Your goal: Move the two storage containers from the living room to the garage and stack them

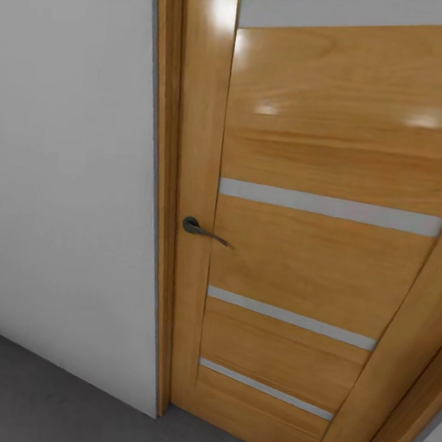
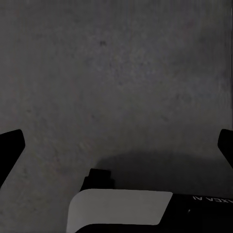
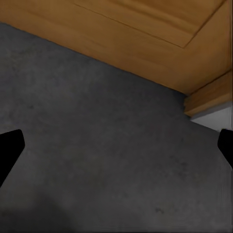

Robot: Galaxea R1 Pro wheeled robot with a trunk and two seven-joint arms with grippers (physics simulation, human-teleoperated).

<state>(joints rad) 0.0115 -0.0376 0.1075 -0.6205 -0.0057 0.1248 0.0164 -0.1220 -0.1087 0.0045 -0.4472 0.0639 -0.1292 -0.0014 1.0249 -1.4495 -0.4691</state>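
Garage floor [image 1: 34, 392], dark grey speckled concrete, lies under me, and that is the one thing of the task I can see. In my head view it runs along the bottom of the picture from about 8 o'clock round to 6 o'clock, meeting a plain white-grey wall [image 1: 64, 146] that takes up the side toward 9 o'clock.

From 12 o'clock down to 4 o'clock stands a glossy orange-brown wooden door [image 1: 313, 260], shut in its frame [image 1: 159, 172], with pale grey strips set across it one above another. A dark lever handle [image 1: 199, 229] sits on the door near the picture's centre, just beside the frame, its lever pointing toward 3 o'clock. Bright glints of light lie on the door's upper part. At 5 o'clock a second piece of wooden frame [image 1: 407, 424] slants up, with a sliver of pale wall behind it.

My left pincer [image 2: 116, 148] hangs over bare concrete; its two dark fingertips [image 2: 10, 145] stand wide apart at either edge of the wrist view, nothing between them. A white and black part of my own body [image 2: 121, 208] shows below it, with a soft shadow on the floor around it.

My right pincer [image 3: 116, 145] is likewise spread wide and holds nothing, its fingertips [image 3: 10, 148] at the edges of the view. Beyond them the concrete reaches the foot of the door, and the frame's corner and a bit of white wall meet the floor there.
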